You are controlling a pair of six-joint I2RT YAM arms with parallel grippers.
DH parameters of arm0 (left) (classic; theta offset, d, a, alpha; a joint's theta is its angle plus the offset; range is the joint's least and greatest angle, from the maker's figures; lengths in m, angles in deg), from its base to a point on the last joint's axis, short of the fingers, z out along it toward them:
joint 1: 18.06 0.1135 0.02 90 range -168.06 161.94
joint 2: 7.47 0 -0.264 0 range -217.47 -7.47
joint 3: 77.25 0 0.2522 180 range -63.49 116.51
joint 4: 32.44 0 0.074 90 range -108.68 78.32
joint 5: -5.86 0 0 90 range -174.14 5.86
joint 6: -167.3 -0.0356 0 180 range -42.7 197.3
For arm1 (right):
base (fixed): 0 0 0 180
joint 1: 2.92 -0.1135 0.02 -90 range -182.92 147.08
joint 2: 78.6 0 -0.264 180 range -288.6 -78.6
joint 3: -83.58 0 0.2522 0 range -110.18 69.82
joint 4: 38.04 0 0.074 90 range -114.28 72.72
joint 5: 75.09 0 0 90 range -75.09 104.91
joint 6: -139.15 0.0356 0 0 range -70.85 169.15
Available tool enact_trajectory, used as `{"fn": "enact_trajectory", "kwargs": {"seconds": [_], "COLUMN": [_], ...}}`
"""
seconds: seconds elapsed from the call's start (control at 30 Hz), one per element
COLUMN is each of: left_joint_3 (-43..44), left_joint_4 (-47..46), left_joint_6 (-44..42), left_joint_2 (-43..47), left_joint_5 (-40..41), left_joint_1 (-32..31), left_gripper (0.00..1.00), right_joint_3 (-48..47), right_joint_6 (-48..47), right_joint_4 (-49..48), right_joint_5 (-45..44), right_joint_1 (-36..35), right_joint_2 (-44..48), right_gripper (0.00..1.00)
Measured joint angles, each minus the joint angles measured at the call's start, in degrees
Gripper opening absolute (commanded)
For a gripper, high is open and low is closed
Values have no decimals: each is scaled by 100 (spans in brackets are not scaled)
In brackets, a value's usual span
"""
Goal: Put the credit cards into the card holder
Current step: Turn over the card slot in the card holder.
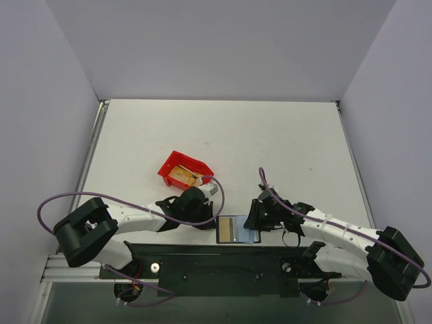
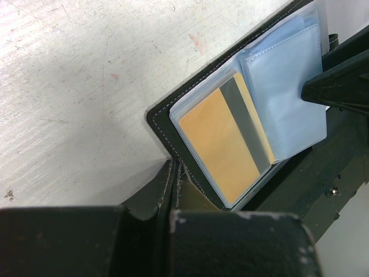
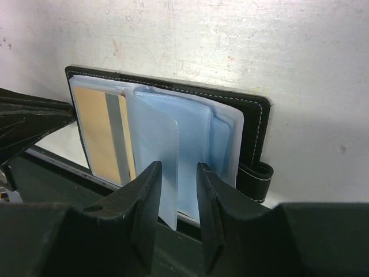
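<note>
right tool (image 3: 177, 173) has its fingers slightly spread on either side of a pale blue sleeve leaf (image 3: 158, 150) of the card holder (image 3: 253, 124), which lies open at the near edge of the surface (image 3: 259, 46), between the two arms. one gold credit card (image 2: 222, 144) with a grey stripe sits in the sleeve on the left arm's side. left tool (image 2: 174, 173) is pressed together at the holder's corner; whether it pinches anything cannot be told. more credit cards (image 1: 181, 177) lie in the red bin (image 1: 167, 169).

Arms low, angled inward, left end effector (image 2: 174, 174) closed, right end effector (image 3: 176, 171) parted
</note>
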Motion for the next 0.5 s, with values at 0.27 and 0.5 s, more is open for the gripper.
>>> {"fn": "enact_trajectory", "kwargs": {"seconds": [0.27, 0.5], "left_joint_3": [22, 28], "left_joint_4": [4, 7], "left_joint_6": [-37, -42], "left_joint_2": [-17, -24], "left_joint_5": [0, 0], "left_joint_1": [0, 4], "left_gripper": [0, 0], "right_joint_3": [238, 280], "right_joint_6": [125, 146], "right_joint_4": [-560, -758], "right_joint_5": [514, 673], "right_joint_1": [262, 306], "right_joint_2": [-81, -44], "right_gripper": [27, 2]}}
